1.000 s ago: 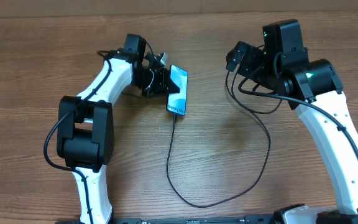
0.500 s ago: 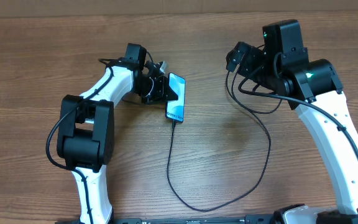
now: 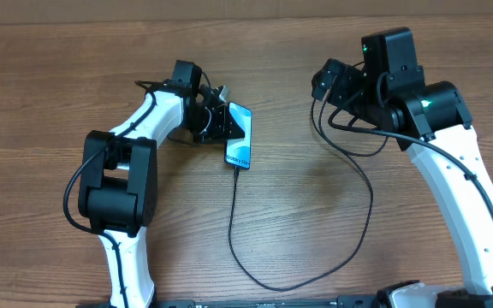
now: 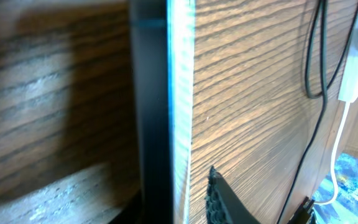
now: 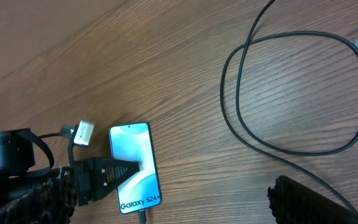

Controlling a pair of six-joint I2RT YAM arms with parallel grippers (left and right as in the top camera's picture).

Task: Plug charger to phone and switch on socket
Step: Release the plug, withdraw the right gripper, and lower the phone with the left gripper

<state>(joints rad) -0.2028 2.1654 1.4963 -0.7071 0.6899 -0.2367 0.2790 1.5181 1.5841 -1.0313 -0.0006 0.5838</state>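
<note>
Presently the left claw (image 3: pixel 225 124) stands nearly closed across the phone (image 3: pixel 242 147), with one finger (image 5: pixel 107 173) lying over the screen, but whether it is gripping it or letting go cannot be determined. Right claw (image 3: pixel 322 79), at 1 o'clock overhead: fully open.

Risk: shifting the phone could tug the thin black charger (image 3: pixel 371 204) and unseat its connector. The loose loops could also snag an arm.

The phone sits at 11 o'clock on the table (image 3: pixel 315 214). It is slim and black-edged, its screen lit pale blue, with dark lettering at its 6 o'clock end, where the lead appears seated.
</note>
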